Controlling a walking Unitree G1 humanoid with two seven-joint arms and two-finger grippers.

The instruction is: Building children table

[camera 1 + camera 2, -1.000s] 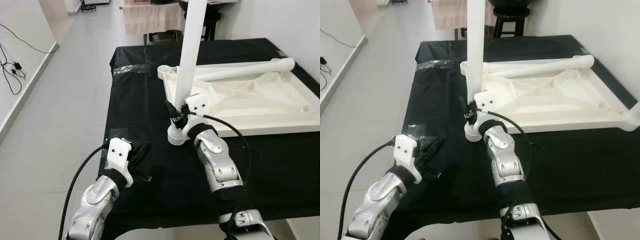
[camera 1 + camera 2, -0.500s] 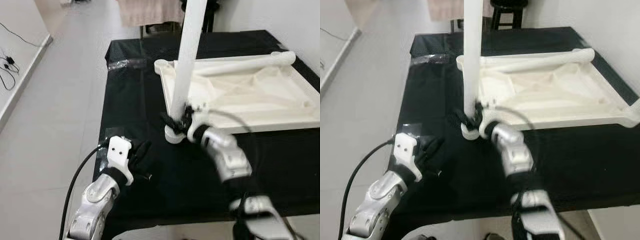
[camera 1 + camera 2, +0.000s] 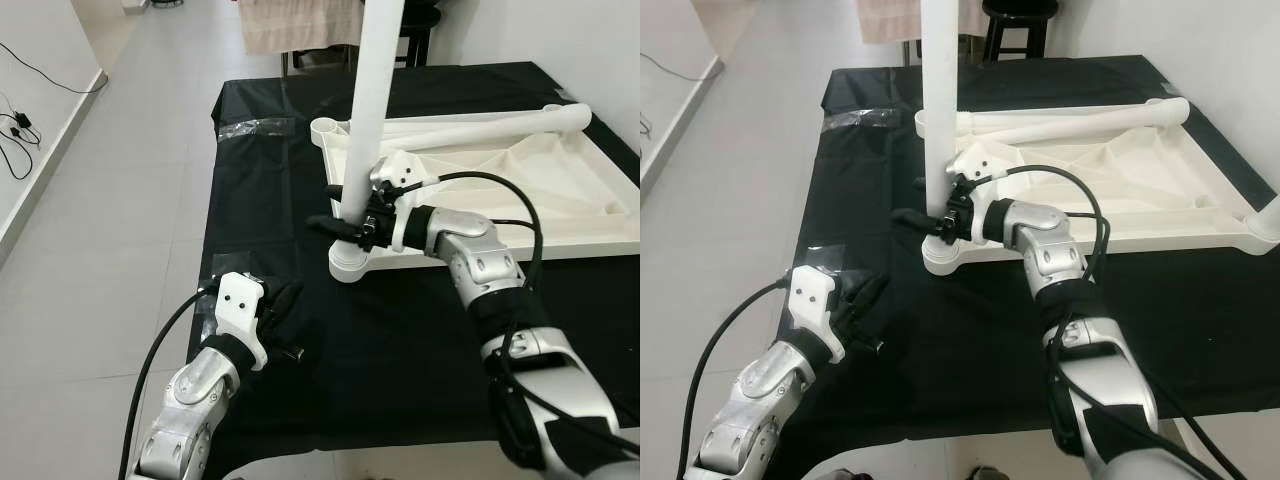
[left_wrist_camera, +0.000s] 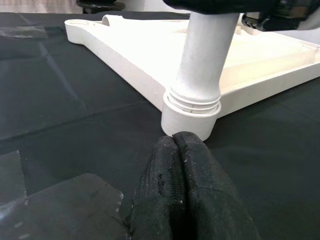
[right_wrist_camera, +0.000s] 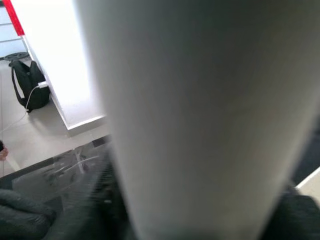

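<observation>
Left eye view: the right claw point(image 3: 345, 226) clenches the upright leg point(image 3: 366, 120) above its socket point(image 3: 350, 262); the left claw point(image 3: 283, 318) rests closed; cross-threading could jam the leg crooked.

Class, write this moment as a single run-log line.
right gripper: gripping upright white plastic table leg at corner socket | left gripper: shut, resting on black cloth | upturned white tabletop: flat

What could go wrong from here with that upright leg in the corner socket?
1. The right gripper holds the tall white leg only near its base, so the leg could tilt and bind in the corner socket.
2. The upturned tabletop lies loose on the black cloth; the left gripper, shut, rests apart from it, so turning the leg might slide the tabletop.
</observation>
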